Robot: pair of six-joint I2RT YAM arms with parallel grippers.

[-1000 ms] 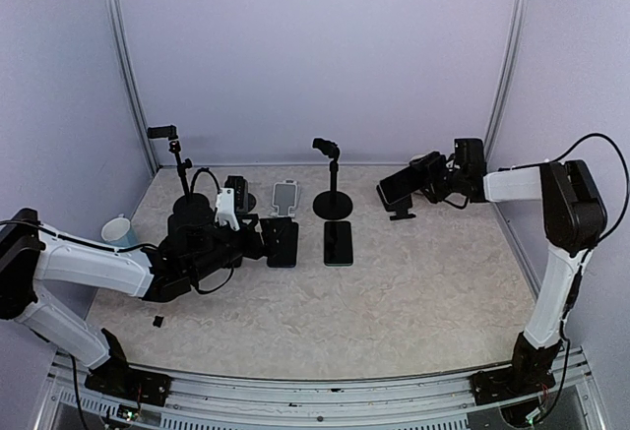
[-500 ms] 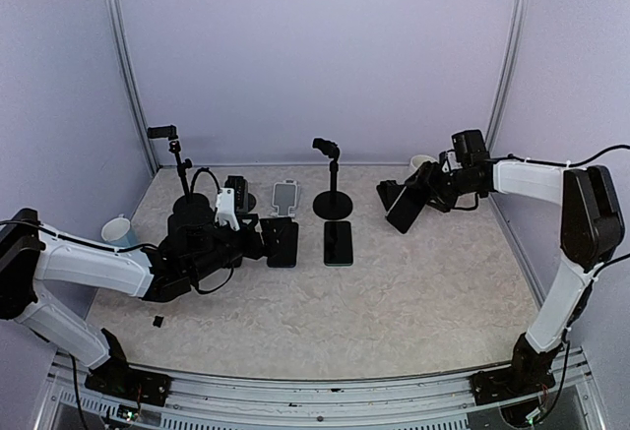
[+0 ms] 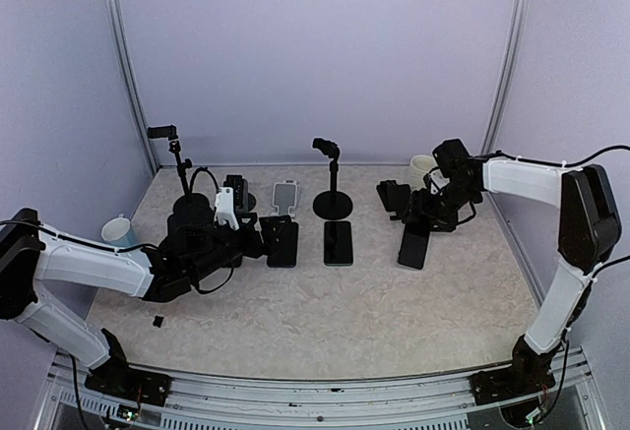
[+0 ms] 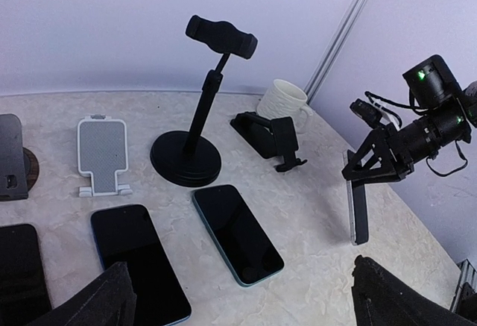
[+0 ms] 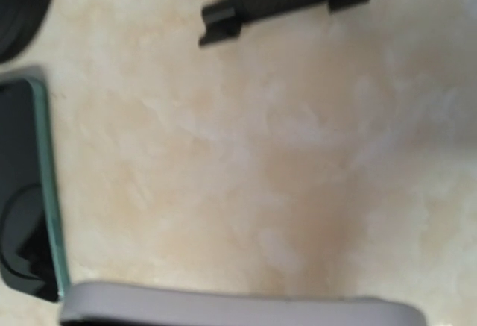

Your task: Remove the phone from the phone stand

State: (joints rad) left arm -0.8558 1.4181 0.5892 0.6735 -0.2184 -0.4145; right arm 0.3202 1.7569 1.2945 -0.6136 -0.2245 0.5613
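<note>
The right gripper [image 3: 433, 215] grasps the phone [image 3: 414, 244], a slim dark slab with a pale grey edge, steeply tilted near the table's [image 3: 374, 312] right edge, just off the phone stand [image 3: 396, 198]; the left gripper [image 3: 264, 241] is spread wide

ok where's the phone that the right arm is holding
Top view, right side: the phone is held in the jaws of the right arm, just nearer than the small black stand and right of the flat teal-edged phone.
</note>
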